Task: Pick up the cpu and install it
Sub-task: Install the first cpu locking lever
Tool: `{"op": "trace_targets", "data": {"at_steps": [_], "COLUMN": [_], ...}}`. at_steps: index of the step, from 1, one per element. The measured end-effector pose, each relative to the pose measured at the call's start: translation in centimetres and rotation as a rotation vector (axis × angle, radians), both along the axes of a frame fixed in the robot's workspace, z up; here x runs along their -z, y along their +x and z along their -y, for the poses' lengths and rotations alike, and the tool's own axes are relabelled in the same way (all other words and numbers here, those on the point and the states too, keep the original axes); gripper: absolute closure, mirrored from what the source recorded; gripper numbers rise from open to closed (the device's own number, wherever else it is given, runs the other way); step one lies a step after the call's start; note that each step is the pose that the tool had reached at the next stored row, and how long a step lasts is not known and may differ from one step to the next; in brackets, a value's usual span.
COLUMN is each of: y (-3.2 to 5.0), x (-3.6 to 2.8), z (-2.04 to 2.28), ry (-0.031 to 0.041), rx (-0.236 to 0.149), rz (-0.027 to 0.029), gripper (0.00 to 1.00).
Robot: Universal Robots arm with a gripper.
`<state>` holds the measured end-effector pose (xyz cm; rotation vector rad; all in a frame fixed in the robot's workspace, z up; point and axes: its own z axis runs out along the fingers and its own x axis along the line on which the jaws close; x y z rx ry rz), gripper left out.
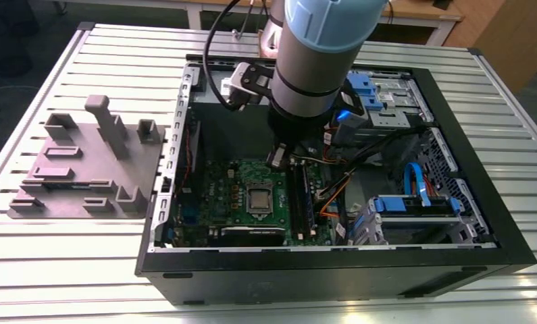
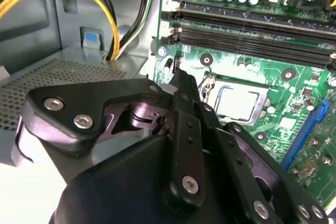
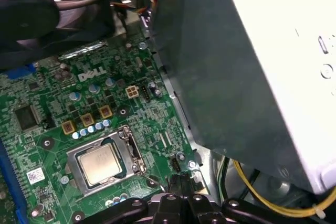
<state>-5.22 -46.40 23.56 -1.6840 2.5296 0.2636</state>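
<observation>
The cpu [image 1: 260, 198] lies flat in the socket of the green motherboard [image 1: 219, 202] inside the open computer case, its silver top facing up. Both wrist views show the cpu [image 2: 239, 102] [image 3: 100, 163] framed by the socket's metal bracket. My gripper [image 1: 277, 159] hangs above the board, just beyond the socket toward the case's back wall. In both wrist views the gripper [image 2: 178, 75] [image 3: 181, 181] has its dark fingers pressed together with nothing between them, off to the side of the chip and not touching it.
A grey fixture plate [image 1: 79, 169] with upright blocks sits on the slatted table at the exterior view's left. Inside the case [image 1: 340, 260], black memory slots [image 2: 252, 30], yellow and black cables [image 2: 113, 19], a grey metal box [image 3: 252, 72] and blue drive brackets [image 1: 417, 202] crowd the socket.
</observation>
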Motion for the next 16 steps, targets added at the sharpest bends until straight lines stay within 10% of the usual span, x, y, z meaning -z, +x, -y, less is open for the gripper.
{"op": "trace_targets", "data": {"at_steps": [16], "y": [-0.17], "x": [-0.10], "z": [0.35], "ry": [-0.0009], "rx": [-0.113], "rz": [0.0013], "gripper": [0.90]}}
